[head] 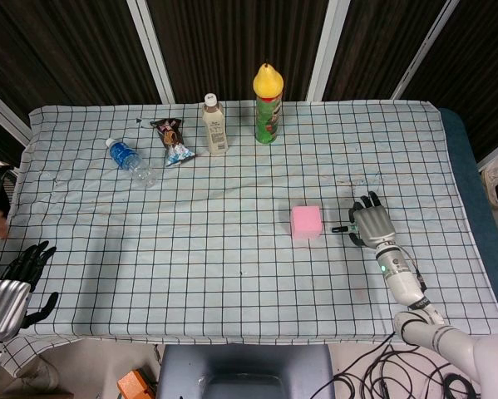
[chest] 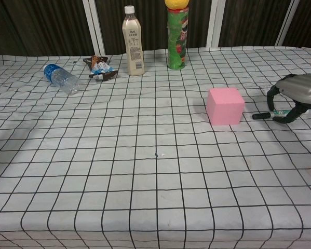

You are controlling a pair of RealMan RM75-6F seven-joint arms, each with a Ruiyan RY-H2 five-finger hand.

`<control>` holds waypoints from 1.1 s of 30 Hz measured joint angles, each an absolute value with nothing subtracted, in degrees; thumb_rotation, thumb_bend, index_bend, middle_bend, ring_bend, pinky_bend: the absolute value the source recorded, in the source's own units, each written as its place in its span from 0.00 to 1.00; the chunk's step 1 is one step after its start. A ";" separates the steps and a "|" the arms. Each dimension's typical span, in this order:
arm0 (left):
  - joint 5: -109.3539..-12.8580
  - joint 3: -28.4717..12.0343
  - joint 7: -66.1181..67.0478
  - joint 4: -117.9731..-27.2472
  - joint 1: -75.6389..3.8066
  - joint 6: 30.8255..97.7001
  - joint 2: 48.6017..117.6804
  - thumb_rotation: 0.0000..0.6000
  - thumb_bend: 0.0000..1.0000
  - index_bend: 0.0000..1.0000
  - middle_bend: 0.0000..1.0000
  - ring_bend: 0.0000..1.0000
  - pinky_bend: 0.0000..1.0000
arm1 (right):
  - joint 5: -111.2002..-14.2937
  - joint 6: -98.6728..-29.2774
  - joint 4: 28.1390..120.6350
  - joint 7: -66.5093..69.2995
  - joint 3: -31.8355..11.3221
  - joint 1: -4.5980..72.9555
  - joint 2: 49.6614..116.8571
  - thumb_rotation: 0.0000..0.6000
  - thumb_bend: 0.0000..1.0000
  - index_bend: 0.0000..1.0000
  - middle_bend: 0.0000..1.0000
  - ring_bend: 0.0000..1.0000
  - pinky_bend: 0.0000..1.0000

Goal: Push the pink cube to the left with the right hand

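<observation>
The pink cube (head: 306, 222) (chest: 225, 106) sits on the checked tablecloth, right of centre. My right hand (head: 369, 224) (chest: 293, 96) rests on the table just to the right of it, palm down, fingers curled downward, thumb pointing toward the cube with a small gap between them. It holds a marker. My left hand (head: 14, 287) hovers at the table's front left edge, fingers loosely apart and empty; the chest view does not show it.
Along the far side stand a green can with a yellow pear on top and a beige bottle (head: 214, 125) (chest: 133, 41). A snack packet (head: 173, 140) (chest: 99, 68) and a lying water bottle (head: 131, 162) (chest: 61, 78) are at the far left.
</observation>
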State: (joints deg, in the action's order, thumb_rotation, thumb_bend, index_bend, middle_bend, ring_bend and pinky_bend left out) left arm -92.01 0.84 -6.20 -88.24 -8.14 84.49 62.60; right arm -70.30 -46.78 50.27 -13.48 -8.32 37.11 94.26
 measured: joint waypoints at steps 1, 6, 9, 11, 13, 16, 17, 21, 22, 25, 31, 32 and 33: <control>-92.04 0.83 -6.24 -88.23 -8.11 84.58 62.60 1.00 0.40 0.00 0.00 0.00 0.17 | -70.29 -46.76 50.20 -13.50 -8.32 37.14 94.34 1.00 0.46 0.60 0.39 0.18 0.18; -92.15 0.76 -6.27 -88.20 -8.17 84.58 62.66 1.00 0.40 0.00 0.00 0.00 0.17 | -70.29 -46.62 49.80 -13.58 -8.13 37.12 94.55 1.00 0.46 0.61 0.40 0.19 0.18; -92.23 0.74 -6.21 -88.20 -8.31 84.40 62.71 1.00 0.40 0.00 0.00 0.00 0.17 | -70.37 -46.61 49.54 -13.66 -7.94 37.02 94.54 1.00 0.46 0.63 0.41 0.20 0.18; -92.21 0.74 -6.15 -88.21 -8.41 84.16 62.75 1.00 0.40 0.00 0.00 0.00 0.17 | -70.34 -46.63 49.37 -13.60 -7.93 36.93 94.52 1.00 0.46 0.64 0.42 0.21 0.18; -92.20 0.76 -6.00 -88.24 -8.46 84.04 62.76 1.00 0.40 0.00 0.00 0.00 0.17 | -70.26 -46.56 49.20 -13.59 -7.96 36.92 94.51 1.00 0.46 0.65 0.43 0.21 0.18; -92.24 0.76 -5.86 -88.31 -8.44 84.12 62.79 1.00 0.40 0.00 0.00 0.00 0.17 | -70.15 -46.39 48.98 -13.62 -7.97 36.92 94.55 1.00 0.46 0.67 0.44 0.22 0.18; -92.21 0.74 -5.81 -88.32 -8.44 84.11 62.80 1.00 0.40 0.00 0.00 0.00 0.17 | -70.19 -46.39 48.93 -13.63 -7.92 36.91 94.58 1.00 0.46 0.68 0.45 0.22 0.18; -92.16 0.73 -5.82 -88.33 -8.48 84.02 62.79 1.00 0.40 0.00 0.00 0.00 0.17 | -70.36 -46.59 48.88 -13.85 -7.78 36.84 94.64 1.00 0.47 0.73 0.49 0.26 0.19; -92.17 0.73 -5.85 -88.34 -8.47 84.04 62.77 1.00 0.40 0.00 0.00 0.00 0.17 | -70.39 -46.67 48.90 -13.89 -7.76 36.80 94.63 1.00 0.47 0.74 0.50 0.27 0.19; -92.25 0.75 -5.95 -88.33 -8.41 84.19 62.75 1.00 0.40 0.00 0.00 0.00 0.17 | -70.46 -46.87 49.07 -14.14 -7.65 36.66 94.55 1.00 0.47 0.78 0.53 0.31 0.20; -92.42 0.81 -6.19 -88.27 -8.37 84.30 62.69 1.00 0.40 0.00 0.00 0.00 0.17 | -70.36 -47.33 49.92 -15.85 -7.45 36.39 94.16 1.00 0.47 0.81 0.58 0.36 0.20; -92.46 0.82 -6.27 -88.26 -8.35 84.35 62.67 1.00 0.40 0.00 0.00 0.00 0.17 | -70.29 -47.52 50.25 -16.23 -7.48 36.35 94.01 1.00 0.47 0.81 0.59 0.36 0.20; -92.46 0.83 -6.33 -88.25 -8.34 84.38 62.66 1.00 0.40 0.00 0.00 0.00 0.17 | -70.23 -47.66 50.52 -16.51 -7.54 36.33 93.87 1.00 0.47 0.81 0.59 0.36 0.20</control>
